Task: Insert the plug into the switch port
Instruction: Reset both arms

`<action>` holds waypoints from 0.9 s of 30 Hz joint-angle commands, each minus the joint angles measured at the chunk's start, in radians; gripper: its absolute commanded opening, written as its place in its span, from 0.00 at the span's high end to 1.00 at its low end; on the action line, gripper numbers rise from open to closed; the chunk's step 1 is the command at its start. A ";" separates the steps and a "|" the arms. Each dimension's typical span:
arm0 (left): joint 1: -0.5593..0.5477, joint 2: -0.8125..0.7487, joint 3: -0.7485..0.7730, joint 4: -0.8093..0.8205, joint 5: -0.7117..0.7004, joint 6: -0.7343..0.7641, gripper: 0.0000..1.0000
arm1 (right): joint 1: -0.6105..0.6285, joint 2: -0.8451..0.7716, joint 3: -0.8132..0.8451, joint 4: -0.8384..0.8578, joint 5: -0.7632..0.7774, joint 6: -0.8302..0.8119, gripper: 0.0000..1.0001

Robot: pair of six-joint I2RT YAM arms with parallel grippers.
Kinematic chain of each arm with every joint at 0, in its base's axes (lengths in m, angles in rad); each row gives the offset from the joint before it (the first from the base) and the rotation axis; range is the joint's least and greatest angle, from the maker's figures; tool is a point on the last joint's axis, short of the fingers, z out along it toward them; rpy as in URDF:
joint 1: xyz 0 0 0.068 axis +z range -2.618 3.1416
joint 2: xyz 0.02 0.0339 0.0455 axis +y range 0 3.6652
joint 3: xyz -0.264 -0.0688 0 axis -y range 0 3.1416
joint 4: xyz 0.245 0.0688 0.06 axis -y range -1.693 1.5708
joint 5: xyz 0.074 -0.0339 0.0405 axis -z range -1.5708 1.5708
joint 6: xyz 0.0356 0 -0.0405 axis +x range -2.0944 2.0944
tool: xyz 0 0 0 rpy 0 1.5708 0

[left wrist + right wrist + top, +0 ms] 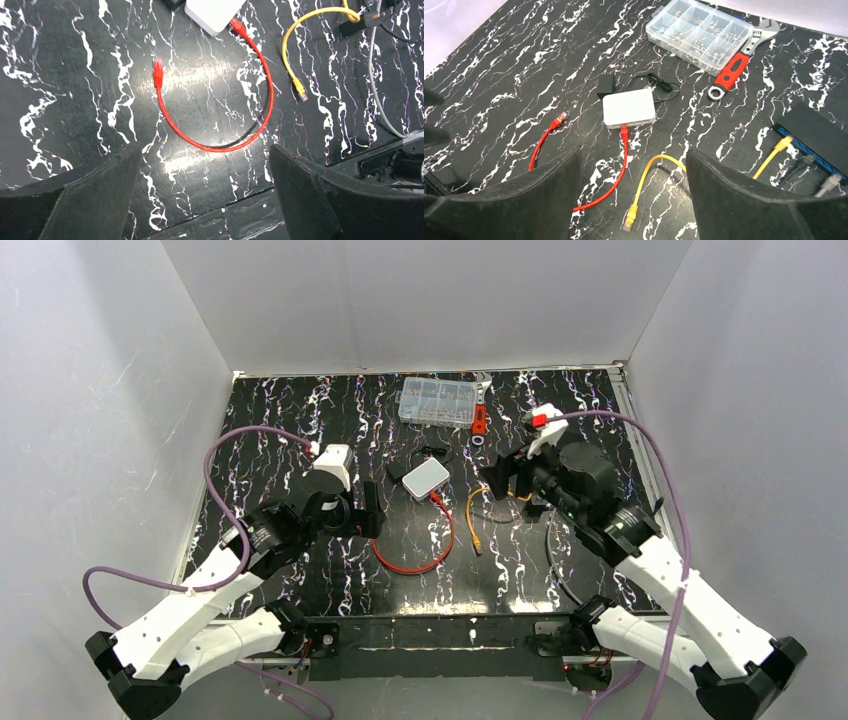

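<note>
Grippers: two, the left gripper [202, 150] and the right gripper [633, 157], each with two black fingers.
Black switch [819, 131]: one.
Switch ports [811, 151]: one row along the blue edge; the number cannot be told.
Cables plugged into the switch: three, a yellow cable [769, 161], a black cable [805, 162] and a grey cable [833, 180].
Loose plug [629, 217] on the yellow cable: one.
Red cable [616, 175]: one, with two red connectors.
White box [629, 107]: one.
Thin black cord [659, 85] with small black block: one.
Clear compartment box [699, 32]: one.
Red-handled adjustable wrench [736, 62]: one.
Purple arm cables [240, 435]: two.
</note>
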 commanded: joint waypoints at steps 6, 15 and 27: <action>-0.003 -0.021 0.072 0.002 -0.053 0.105 0.02 | -0.003 -0.225 -0.097 -0.092 0.080 0.058 0.18; -0.003 -0.077 0.020 0.058 -0.094 0.114 0.02 | -0.003 -0.430 -0.220 -0.132 0.131 0.104 0.16; -0.003 -0.083 -0.043 0.096 -0.066 0.096 0.02 | -0.003 -0.509 -0.266 -0.173 0.199 0.128 0.15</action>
